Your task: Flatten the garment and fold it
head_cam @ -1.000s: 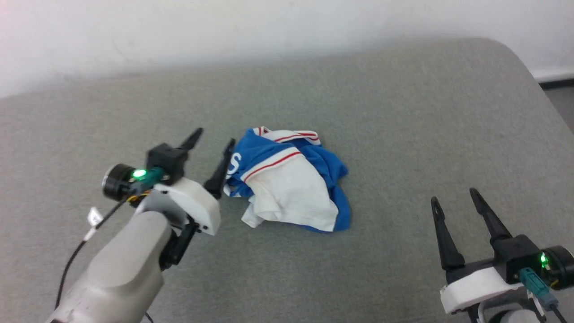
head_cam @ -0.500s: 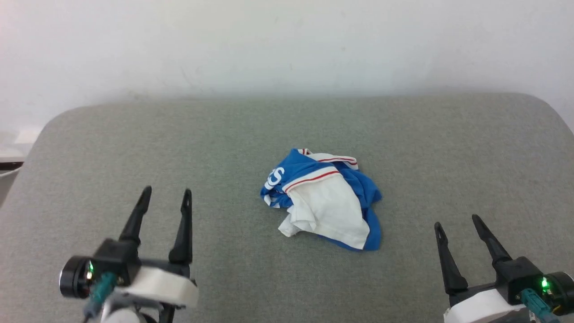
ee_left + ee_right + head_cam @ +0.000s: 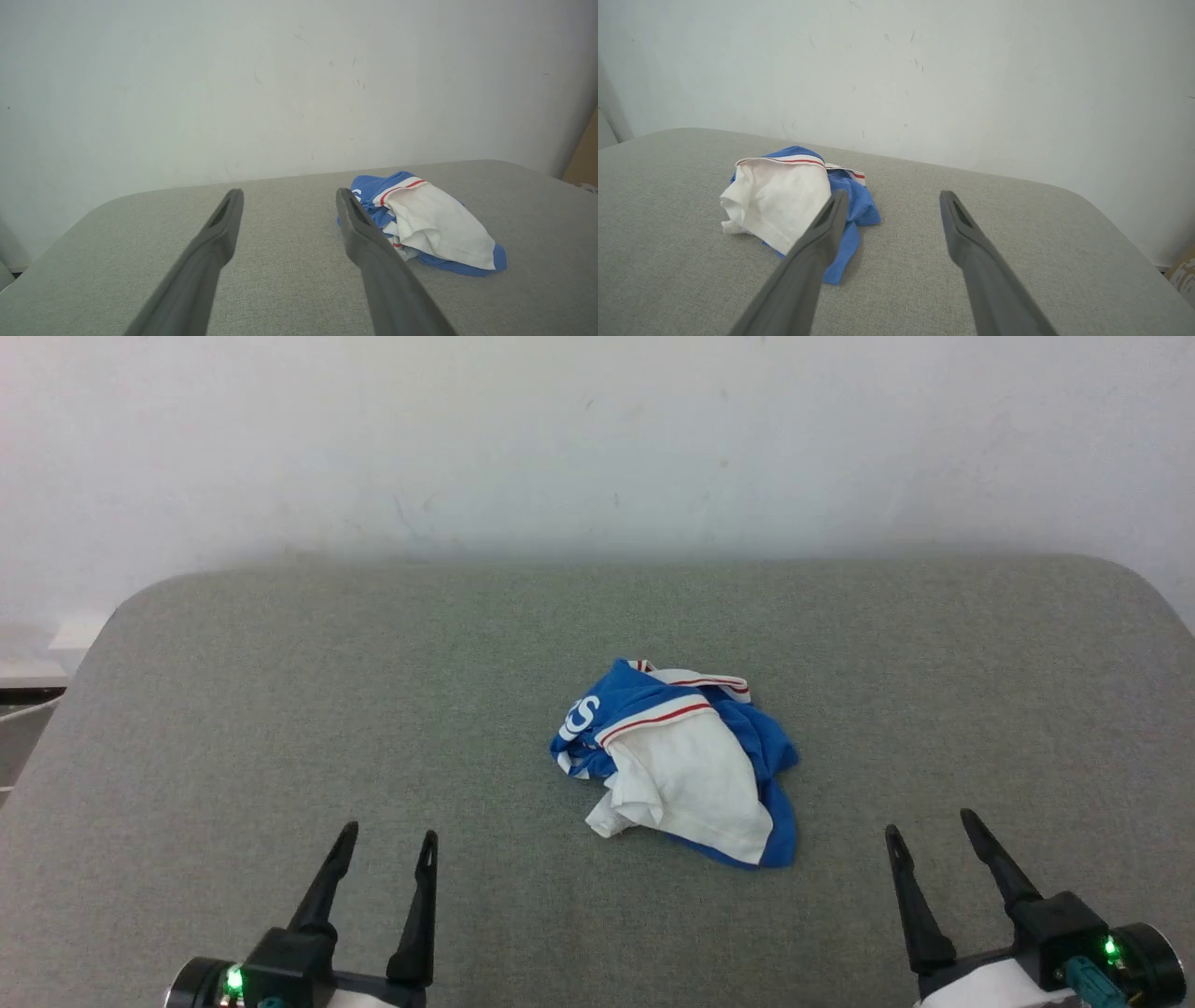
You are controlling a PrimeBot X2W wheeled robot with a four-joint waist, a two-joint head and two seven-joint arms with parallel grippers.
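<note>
The left gripper [image 3: 389, 833], at the near left, has its two dark fingers spread apart and holds nothing. The right gripper [image 3: 929, 821], at the near right, is also spread apart and empty. Both point toward the far wall [image 3: 560, 448] over the near part of a grey fabric surface [image 3: 280, 709]. They are well apart from each other, and neither touches the cloth.

Between them and farther off, near the middle of the surface, lies the garment [image 3: 686, 775], a blue and white shirt crumpled into a small heap. A white panel, likely a sleeve, lies on top. A white band with a red stripe runs along the panel's far edge. A second red-striped band shows at the far side of the heap. Blue cloth pokes out at the right and near sides.

The task looks to be at its very start. Nothing is spread flat and no fold has been made. The shirt has yet to be opened out, smoothed and folded.

White lettering shows on the blue cloth at the left of the heap. An "S" can be read, with part of another letter before it, possibly a "C". The rest is hidden in the folds. No brand mark or label can be made out.
</note>
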